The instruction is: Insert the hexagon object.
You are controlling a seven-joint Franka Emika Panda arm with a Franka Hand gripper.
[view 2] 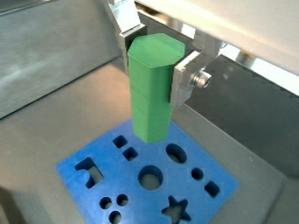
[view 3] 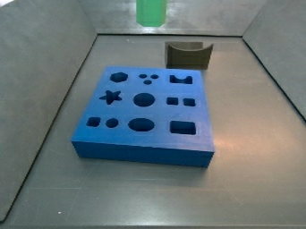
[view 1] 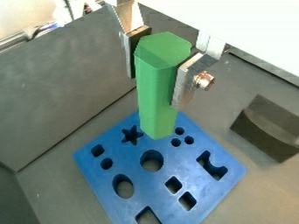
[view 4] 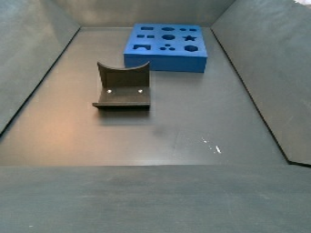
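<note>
My gripper [view 1: 158,74] is shut on the hexagon object [view 1: 158,96], a bright green, long six-sided peg held upright between the silver fingers [view 1: 186,85]. It shows the same way in both wrist views, gripper [view 2: 155,68] around peg [view 2: 149,96]. The peg hangs well above the blue block [view 1: 187,157] with shaped holes, also seen in the wrist view [view 2: 117,182]. In a side view only the peg's lower end [view 3: 150,11] shows at the top edge, above the floor behind the block [view 3: 162,114]; the gripper is out of view there. In a side view the block [view 4: 170,59] stands at the far end.
A dark olive curved holder stands on the floor beside the block [view 1: 271,127], behind it in a side view [view 3: 188,54] and in front of it in a side view [view 4: 122,86]. Grey sloping walls enclose the floor on all sides.
</note>
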